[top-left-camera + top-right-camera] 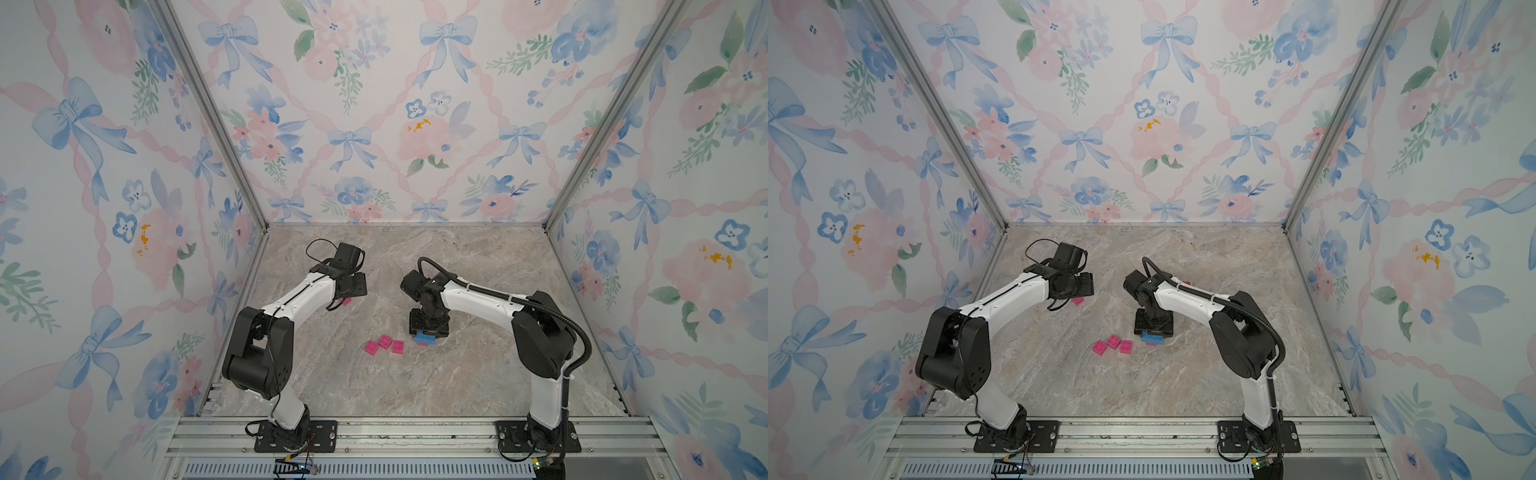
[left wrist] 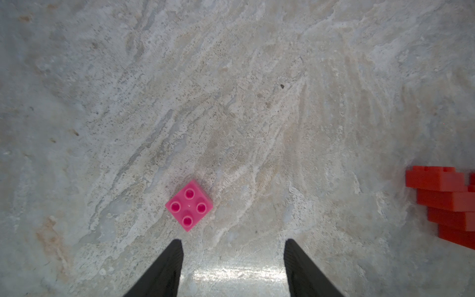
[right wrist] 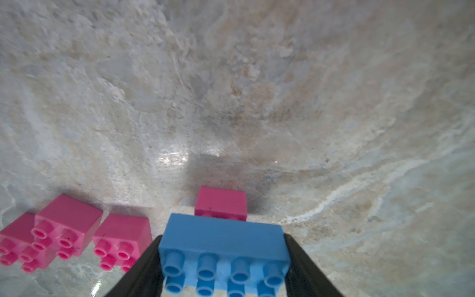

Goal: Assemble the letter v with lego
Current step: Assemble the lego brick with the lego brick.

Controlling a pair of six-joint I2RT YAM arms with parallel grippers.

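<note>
I work in a robot test booth, its aluminium frame posts [image 1: 218, 124], bow-and-flower wallpaper panels [image 1: 374, 104] and marble-look tabletop [image 1: 478, 374] boxing in my arms [image 1: 478, 297], bolted to a slotted metal rail [image 1: 415, 432].

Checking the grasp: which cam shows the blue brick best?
Right wrist: the blue brick fills the foreground, studs clear, gripped at both ends by the right claw. In both top views only its edge peeks beneath the claw. Left wrist doesn't show it.

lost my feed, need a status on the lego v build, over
Left gripper open, empty, just short of lone pink brick. Right gripper shut on blue brick, another pink brick against it. Three pink bricks close beside that gripper.
</note>
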